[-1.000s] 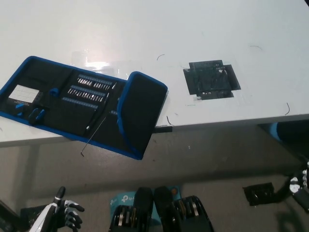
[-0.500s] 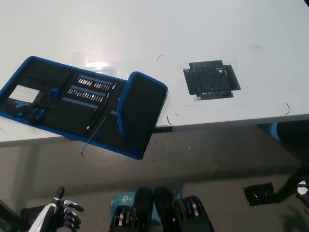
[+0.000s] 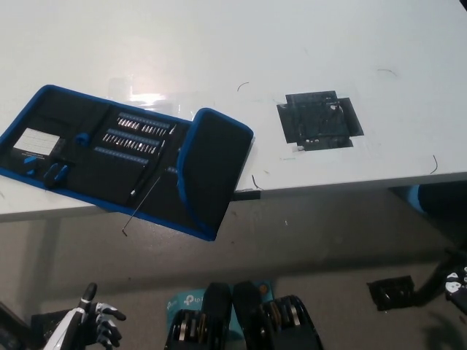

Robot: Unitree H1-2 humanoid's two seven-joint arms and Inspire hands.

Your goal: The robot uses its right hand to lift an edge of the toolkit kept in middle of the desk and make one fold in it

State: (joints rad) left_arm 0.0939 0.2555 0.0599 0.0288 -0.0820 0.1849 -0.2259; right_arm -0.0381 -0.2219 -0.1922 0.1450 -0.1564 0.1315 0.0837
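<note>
The black toolkit (image 3: 109,157) with blue trim lies open on the white desk (image 3: 292,51), left of middle, its near corner hanging over the front edge. Its right flap (image 3: 211,171) is folded up and over onto the case. Rows of bits show in the middle panel, and a thin bent key (image 3: 141,205) sticks out past the lower edge. My black right hand (image 3: 455,281) is only a sliver at the far right, below the desk and far from the kit. My white left hand (image 3: 97,325) rests low at the bottom left, fingers apart, holding nothing.
A black taped square (image 3: 319,119) marks the desk right of the kit. A small black bar (image 3: 246,195) sits at the desk's front edge. On the floor, a black box (image 3: 390,293) lies at the lower right.
My right hand has slipped further toward the right edge, showing less than before. The left hand stayed still. The toolkit has not moved.
</note>
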